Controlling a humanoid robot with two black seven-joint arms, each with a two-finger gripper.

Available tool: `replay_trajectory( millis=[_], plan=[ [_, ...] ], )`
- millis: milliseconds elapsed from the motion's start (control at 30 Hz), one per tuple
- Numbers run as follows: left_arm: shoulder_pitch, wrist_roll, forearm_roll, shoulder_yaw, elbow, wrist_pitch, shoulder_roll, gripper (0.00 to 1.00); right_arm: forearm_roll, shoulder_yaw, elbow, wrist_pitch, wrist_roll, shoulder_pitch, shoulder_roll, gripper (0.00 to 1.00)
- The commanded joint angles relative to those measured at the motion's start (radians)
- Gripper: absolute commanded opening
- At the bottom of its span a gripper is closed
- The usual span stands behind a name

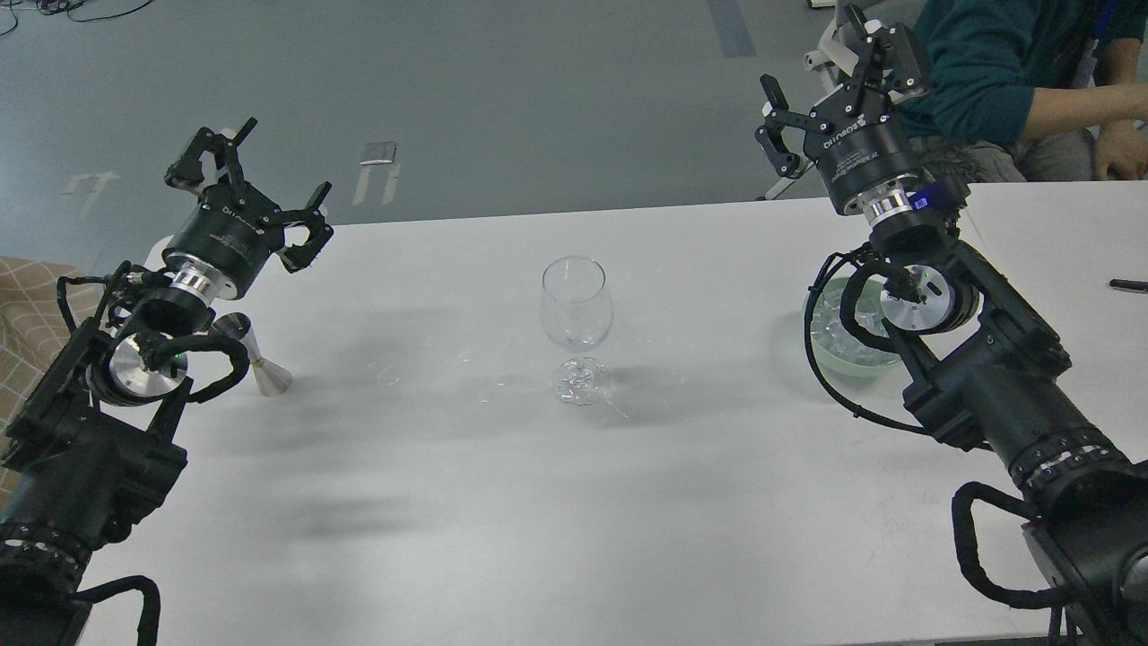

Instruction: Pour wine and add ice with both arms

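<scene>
In the head view, a white bench (538,502) carries an upright, empty wine glass (577,305) near its middle, standing free of both arms. The left end effector (242,170) hovers above the bench's far left edge with its fingers spread wide, gripping nothing. Just below it, beside the left arm's wrist, a small metal jigger (260,359) stands on the bench, partly hidden by the arm; whether it holds any wine cannot be told. The right end effector (830,85) is raised beyond the bench's far edge, its fingers also wide apart and empty. Beneath the right wrist sits a pale green bowl (821,345), with the ice (843,345) inside it, largely covered by the arm and cables. A seated person (1004,81) in a teal top is at the far right corner, and a dark pen (1127,285) lies at the bench's right edge.
</scene>
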Motion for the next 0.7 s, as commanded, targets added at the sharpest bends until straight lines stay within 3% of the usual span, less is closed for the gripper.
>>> replay_trajectory(
  millis=[0,134,467,634,668],
  plan=[
    [0.002,0.002,-0.004,0.0,0.0,0.0,-0.002,0.98,-0.004,-0.008,-0.003,-0.024,0.0,0.003,0.005,1.0],
    [-0.001,0.005,-0.007,0.004,0.0,0.0,-0.003,0.98,-0.002,-0.01,-0.004,-0.093,-0.002,0.004,0.005,1.0],
    [-0.007,-0.021,-0.067,-0.009,0.014,0.0,-0.006,0.98,0.008,-0.031,-0.018,-0.11,-0.002,0.004,0.013,1.0],
    [-0.004,-0.167,-0.111,-0.009,0.014,0.0,-0.028,0.98,0.008,-0.046,-0.06,-0.109,-0.002,0.006,0.013,1.0],
    [-0.001,-0.245,-0.134,-0.009,0.014,0.0,-0.031,0.98,0.008,-0.046,-0.06,-0.097,-0.002,0.007,0.013,1.0]
  ],
)
